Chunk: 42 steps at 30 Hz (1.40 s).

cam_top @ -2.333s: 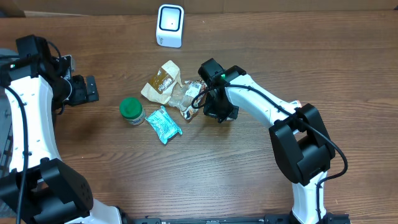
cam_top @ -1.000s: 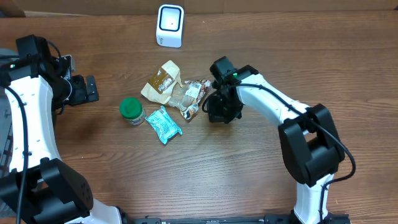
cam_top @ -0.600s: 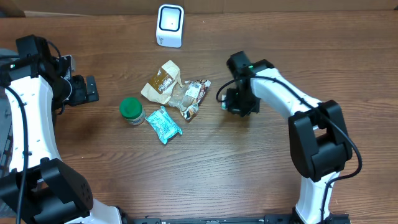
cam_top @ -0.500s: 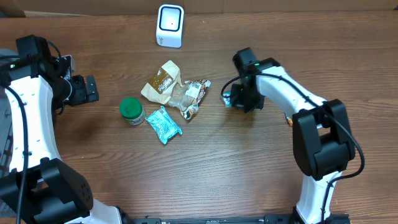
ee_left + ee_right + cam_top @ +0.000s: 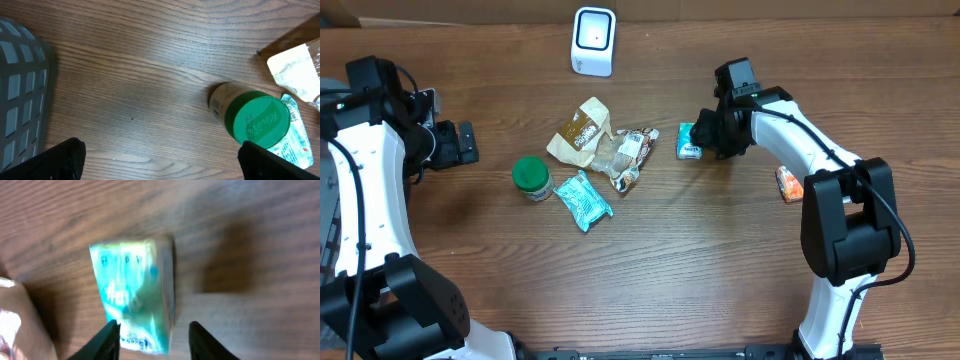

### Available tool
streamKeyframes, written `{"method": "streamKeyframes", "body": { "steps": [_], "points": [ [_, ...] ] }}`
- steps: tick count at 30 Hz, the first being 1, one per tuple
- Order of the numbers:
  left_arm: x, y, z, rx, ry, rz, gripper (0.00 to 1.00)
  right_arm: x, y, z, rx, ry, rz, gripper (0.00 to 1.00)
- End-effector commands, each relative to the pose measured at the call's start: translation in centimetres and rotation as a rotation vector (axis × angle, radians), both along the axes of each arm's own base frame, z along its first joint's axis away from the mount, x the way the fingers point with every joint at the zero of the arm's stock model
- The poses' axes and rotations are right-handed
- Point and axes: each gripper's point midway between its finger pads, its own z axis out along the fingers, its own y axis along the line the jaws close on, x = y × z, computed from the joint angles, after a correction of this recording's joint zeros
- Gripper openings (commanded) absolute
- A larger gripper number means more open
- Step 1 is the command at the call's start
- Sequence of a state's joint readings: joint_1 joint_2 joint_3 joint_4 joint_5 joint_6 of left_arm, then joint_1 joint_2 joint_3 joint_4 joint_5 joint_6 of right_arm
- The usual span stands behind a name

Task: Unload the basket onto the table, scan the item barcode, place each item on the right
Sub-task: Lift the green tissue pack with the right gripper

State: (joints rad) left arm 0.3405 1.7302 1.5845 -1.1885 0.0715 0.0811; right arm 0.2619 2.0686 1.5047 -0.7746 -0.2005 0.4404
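A small teal box (image 5: 689, 141) lies on the wood table, right of the item pile. My right gripper (image 5: 706, 134) hovers over it, jaws parted. In the right wrist view the box (image 5: 135, 292) sits between the fingers (image 5: 106, 341), close to the left one, with a gap to the right one, so the right gripper (image 5: 154, 341) is open. The white barcode scanner (image 5: 593, 41) stands at the back edge. My left gripper (image 5: 466, 143) rests far left, open and empty, also shown wide open in the left wrist view (image 5: 160, 165).
A green-lidded jar (image 5: 531, 177) (image 5: 252, 117), a teal packet (image 5: 583, 200), a brown pouch (image 5: 581, 130) and a clear wrapper (image 5: 628, 155) cluster mid-table. An orange item (image 5: 789, 183) lies near the right arm. A grey basket (image 5: 20, 100) is at the left.
The right arm moved rightward and toward the back, and its jaws have just parted around the teal box. The left arm has not moved.
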Motion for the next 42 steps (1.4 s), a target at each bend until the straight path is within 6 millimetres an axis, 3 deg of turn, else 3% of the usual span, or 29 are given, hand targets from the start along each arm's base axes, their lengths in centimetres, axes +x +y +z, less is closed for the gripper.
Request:
{"method": "streamKeyframes", "body": {
  "steps": [1,6,8,13,18,19,22,27,30,34,38,42],
  "points": [
    [0.1,-0.2,0.0,-0.008,-0.002,0.002,1.00,-0.3,1.3,1.2,0.075,0.031,0.003,0.45],
    [0.1,-0.2,0.0,-0.008,-0.002,0.002,1.00,-0.6,1.5,0.7,0.085,0.047,-0.002,0.45],
    [0.0,-0.2,0.0,-0.008,-0.002,0.002,1.00,-0.7,1.4,-0.5,0.087,0.058,-0.020,0.43],
    [0.1,-0.2,0.0,-0.008,-0.002,0.002,1.00,-1.2,1.0,-2.6,0.075,0.068,-0.033,0.29],
    [0.0,-0.2,0.0,-0.008,-0.002,0.002,1.00,-1.5,0.0,-3.8,0.023,0.063,-0.049,0.26],
    [0.1,-0.2,0.0,-0.008,-0.002,0.002,1.00,-1.5,0.0,-4.0,0.024,0.059,-0.049,0.20],
    [0.0,-0.2,0.0,-0.008,-0.002,0.002,1.00,-1.4,0.0,-4.1,0.026,0.053,-0.049,0.04],
    [0.0,-0.2,0.0,-0.008,-0.002,0.002,1.00,-1.8,1.4,-2.8,0.126,0.077,-0.018,0.04],
    [0.0,-0.2,0.0,-0.008,-0.002,0.002,1.00,-1.8,2.8,0.9,0.283,0.056,0.053,0.04],
    [0.0,-0.2,0.0,-0.008,-0.002,0.002,1.00,-3.3,5.2,11.4,0.643,-0.083,0.267,0.04],
    [0.0,-0.2,0.0,-0.008,-0.002,0.002,1.00,-4.7,5.2,18.4,0.843,-0.189,0.365,0.04],
    [0.1,-0.2,0.0,-0.008,-0.002,0.002,1.00,-5.3,5.1,22.4,1.014,-0.227,0.427,0.04]
  ]
}}
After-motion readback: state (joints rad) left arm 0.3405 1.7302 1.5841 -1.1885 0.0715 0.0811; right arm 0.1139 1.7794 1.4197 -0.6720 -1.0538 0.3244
